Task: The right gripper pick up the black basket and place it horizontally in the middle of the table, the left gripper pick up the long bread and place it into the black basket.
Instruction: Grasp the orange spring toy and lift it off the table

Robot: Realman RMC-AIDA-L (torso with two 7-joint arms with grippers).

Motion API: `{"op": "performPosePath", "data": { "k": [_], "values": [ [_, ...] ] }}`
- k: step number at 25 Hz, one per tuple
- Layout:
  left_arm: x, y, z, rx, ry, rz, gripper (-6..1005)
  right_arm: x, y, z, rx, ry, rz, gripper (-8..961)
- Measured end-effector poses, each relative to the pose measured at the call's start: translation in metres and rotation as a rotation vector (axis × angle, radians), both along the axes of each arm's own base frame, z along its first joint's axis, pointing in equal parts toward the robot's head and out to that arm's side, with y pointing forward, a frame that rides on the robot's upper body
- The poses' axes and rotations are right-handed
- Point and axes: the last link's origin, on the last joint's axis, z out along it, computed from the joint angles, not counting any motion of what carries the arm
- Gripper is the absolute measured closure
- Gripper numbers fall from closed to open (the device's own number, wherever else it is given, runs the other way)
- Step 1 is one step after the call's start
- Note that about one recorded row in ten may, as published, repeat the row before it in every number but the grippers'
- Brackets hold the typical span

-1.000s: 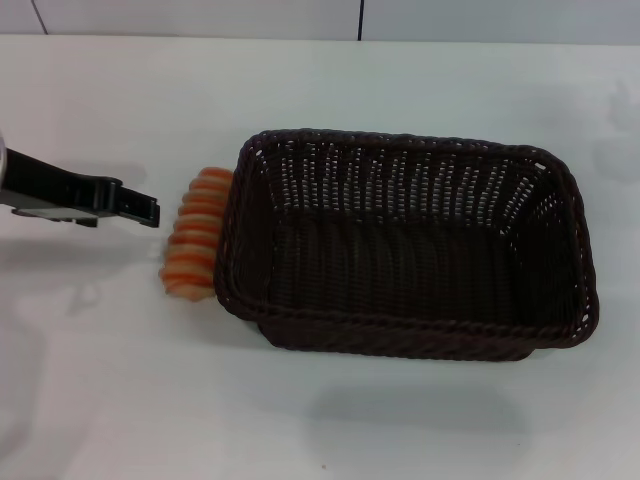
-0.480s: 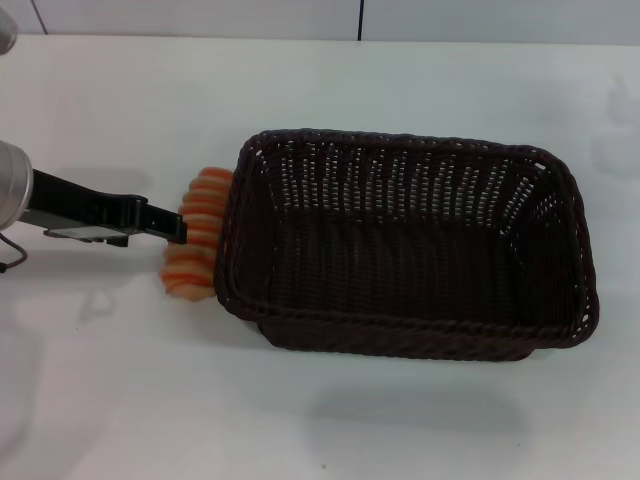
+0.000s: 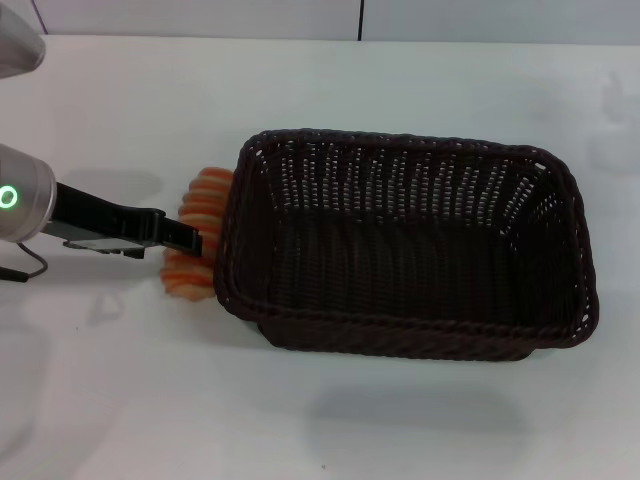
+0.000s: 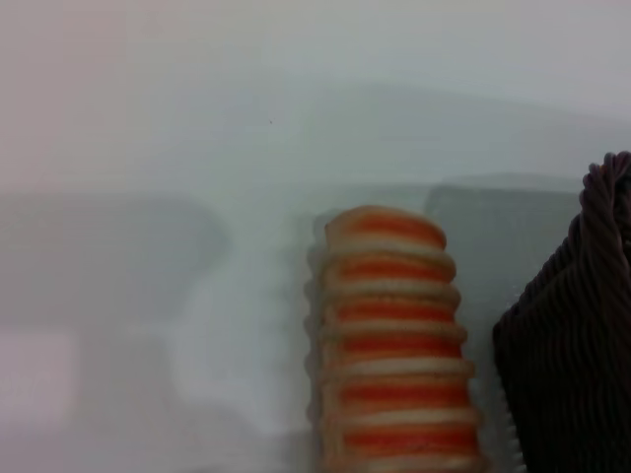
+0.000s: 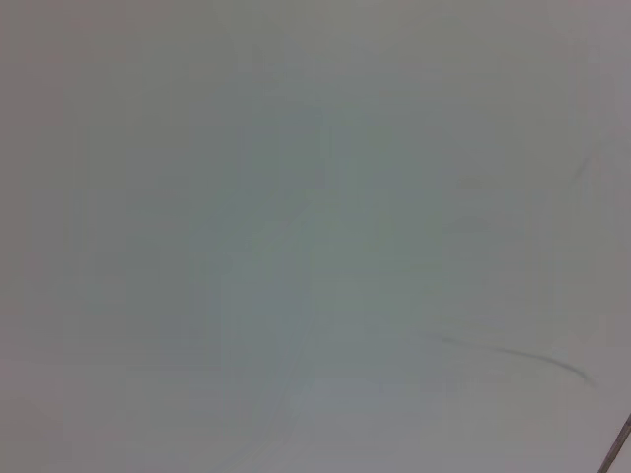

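The black basket [image 3: 420, 335] stands lengthwise across the middle of the white table [image 3: 120, 400], and I see nothing inside it. The long bread [image 3: 203, 195], tan with orange ridges, lies on the table right against the basket's left end wall. My left gripper [image 3: 196, 241] reaches in from the left and its tip is over the middle of the bread. The left wrist view shows the bread [image 4: 394, 345] close up, with the basket's wall [image 4: 582, 345] beside it. My right gripper is out of view; the right wrist view shows only bare white surface.
The silver body of the left arm [image 3: 20, 200] with a green light sits at the left edge. White tabletop lies in front of and behind the basket. A wall runs along the far table edge [image 3: 360, 38].
My left gripper has moved to the right, from clear of the bread to over its middle. The bread and the basket have not moved.
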Motion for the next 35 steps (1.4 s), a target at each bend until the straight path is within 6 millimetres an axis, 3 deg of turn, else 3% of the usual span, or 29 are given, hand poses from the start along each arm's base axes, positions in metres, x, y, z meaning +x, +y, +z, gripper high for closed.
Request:
{"op": "performPosePath", "data": {
  "k": [35],
  "values": [
    [-0.004,0.011,-0.034,-0.048,-0.047,0.001,279,0.000,0.000,-0.001,-0.004,-0.013,0.003,550]
  ]
}}
